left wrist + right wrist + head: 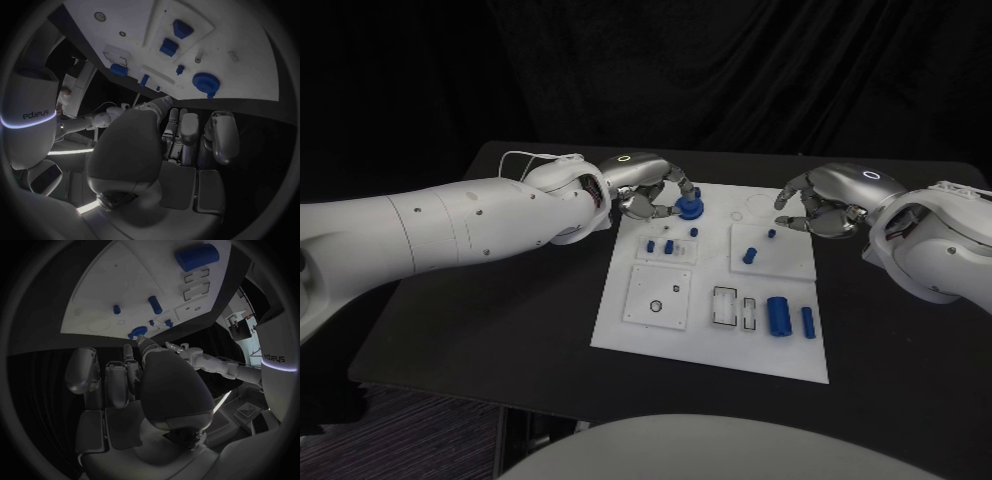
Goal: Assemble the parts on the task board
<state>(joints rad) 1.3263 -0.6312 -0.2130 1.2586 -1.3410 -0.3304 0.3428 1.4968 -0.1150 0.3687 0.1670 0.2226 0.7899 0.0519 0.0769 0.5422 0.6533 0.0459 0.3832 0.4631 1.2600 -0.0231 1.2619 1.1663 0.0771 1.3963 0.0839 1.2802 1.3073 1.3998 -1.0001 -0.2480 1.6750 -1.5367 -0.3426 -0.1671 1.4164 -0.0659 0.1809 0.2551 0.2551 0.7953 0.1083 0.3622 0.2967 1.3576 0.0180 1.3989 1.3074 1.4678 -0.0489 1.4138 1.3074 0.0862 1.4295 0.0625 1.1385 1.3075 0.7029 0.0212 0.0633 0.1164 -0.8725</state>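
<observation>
Contact btwn left hand [651, 190] and blue gear [689, 208] unclear (fingers overlap).

You see a white board [711, 335] on a black table [488, 300]. The parts [777, 315] near the board's front right corner are blue, as is the round part [689, 208] at its rear left corner. Both hands, left [646, 190] and right [819, 205], are silver on white arms.
</observation>
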